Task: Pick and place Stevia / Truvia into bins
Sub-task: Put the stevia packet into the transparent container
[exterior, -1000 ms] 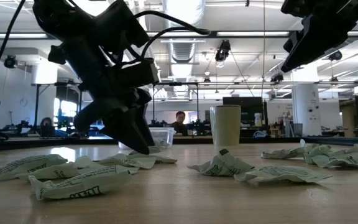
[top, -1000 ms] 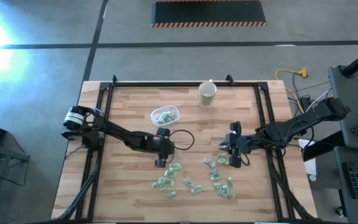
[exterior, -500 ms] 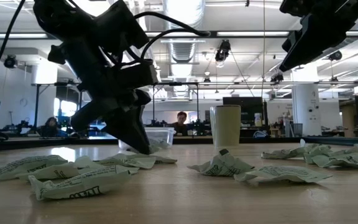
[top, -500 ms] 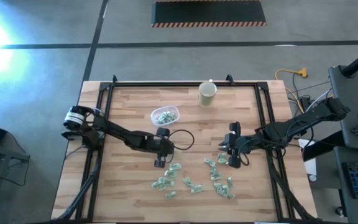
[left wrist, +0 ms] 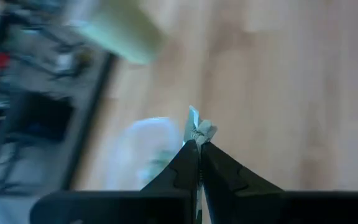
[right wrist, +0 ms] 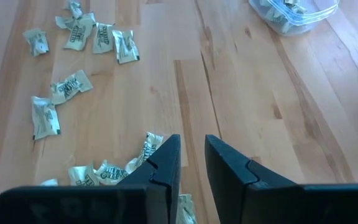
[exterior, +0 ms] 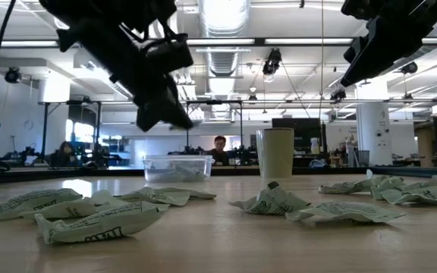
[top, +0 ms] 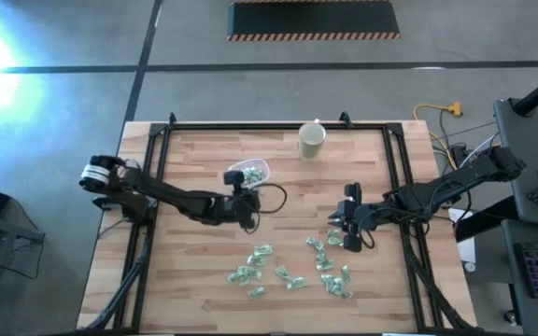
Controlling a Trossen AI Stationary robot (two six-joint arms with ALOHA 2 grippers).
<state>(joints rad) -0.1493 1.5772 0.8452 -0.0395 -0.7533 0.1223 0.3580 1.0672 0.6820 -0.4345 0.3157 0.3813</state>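
Left gripper (left wrist: 197,144) pinched tight on one crumpled sachet (left wrist: 199,129), raised off the wood and hanging near the clear tub (top: 248,172); paper pokes out past the fingertips, so only an edge is nipped

Right gripper (right wrist: 191,152) jaws slightly apart, holding nothing, poised over the wooden table (top: 194,280) just beside a cluster of sachets (right wrist: 107,171)

Tub sits toward the table's far side, near the beige cup (top: 312,139), some packets already inside; loose sachets (top: 292,269) scattered across the near half

Handling, my reading: feather-light, soft, creased paper; flattens and slides on smooth wood. Best taken at a raised crease or corner. Thin edge grip may slip; may cling to a finger on release
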